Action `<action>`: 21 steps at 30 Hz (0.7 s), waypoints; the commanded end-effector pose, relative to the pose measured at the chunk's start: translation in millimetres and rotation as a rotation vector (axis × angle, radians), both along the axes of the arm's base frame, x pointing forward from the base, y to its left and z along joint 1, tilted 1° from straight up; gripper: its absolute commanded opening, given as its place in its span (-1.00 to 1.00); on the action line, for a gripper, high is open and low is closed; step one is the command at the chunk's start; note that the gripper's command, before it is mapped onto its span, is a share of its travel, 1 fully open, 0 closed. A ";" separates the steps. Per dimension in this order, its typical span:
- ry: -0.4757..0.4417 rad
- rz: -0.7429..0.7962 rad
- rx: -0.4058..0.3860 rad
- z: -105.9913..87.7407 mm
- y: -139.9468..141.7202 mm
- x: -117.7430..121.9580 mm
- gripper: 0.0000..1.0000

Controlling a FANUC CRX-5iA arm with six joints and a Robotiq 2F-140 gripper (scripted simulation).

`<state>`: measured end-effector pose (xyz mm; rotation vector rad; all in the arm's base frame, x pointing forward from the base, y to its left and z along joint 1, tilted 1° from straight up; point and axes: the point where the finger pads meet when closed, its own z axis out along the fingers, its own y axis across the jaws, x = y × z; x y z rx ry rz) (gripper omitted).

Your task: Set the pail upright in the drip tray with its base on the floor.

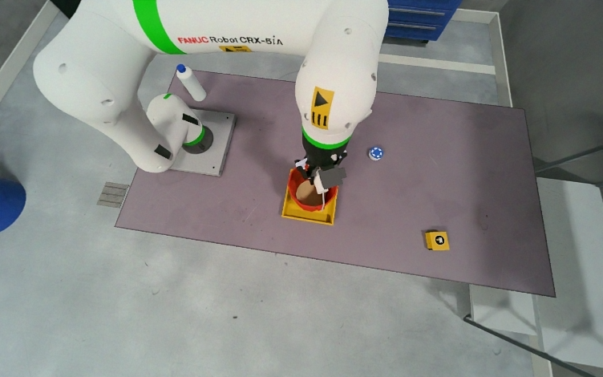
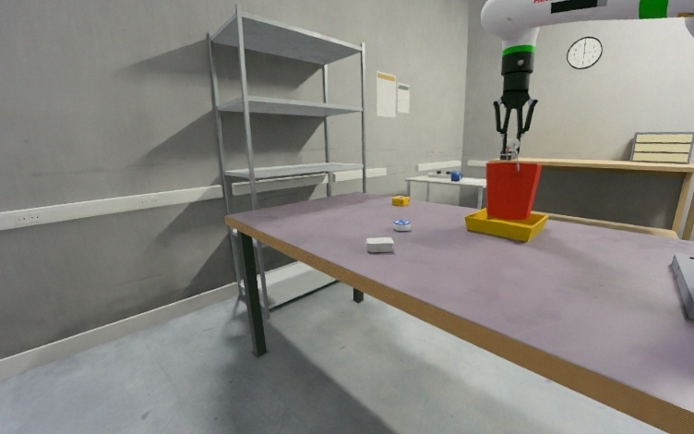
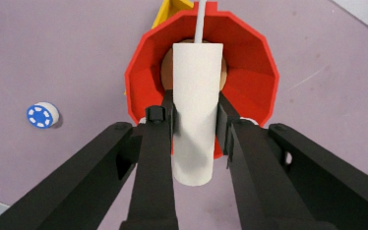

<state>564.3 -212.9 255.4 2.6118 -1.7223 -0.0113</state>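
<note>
A red pail hangs upright from its white handle grip, with a thin wire bail. My gripper is shut on that handle grip, straight above the pail. The pail's base still hangs over the yellow drip tray, at about the height of the tray's rim; it does not touch the floor. From above, the pail fills the far part of the tray, and my gripper hides part of its rim.
A blue and white round disc lies right of the tray in the top view, but at the left in the wrist view. A small yellow box lies near the front right. A white block lies near the table edge. The robot base plate and a white bottle stand at the left.
</note>
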 end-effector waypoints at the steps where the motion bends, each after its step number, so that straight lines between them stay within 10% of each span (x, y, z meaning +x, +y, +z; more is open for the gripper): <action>1: -0.002 0.000 -0.001 -3.6 -0.3 0.1 -0.80; 21: -0.002 0.000 -0.001 -26.5 -0.5 -0.2 -0.80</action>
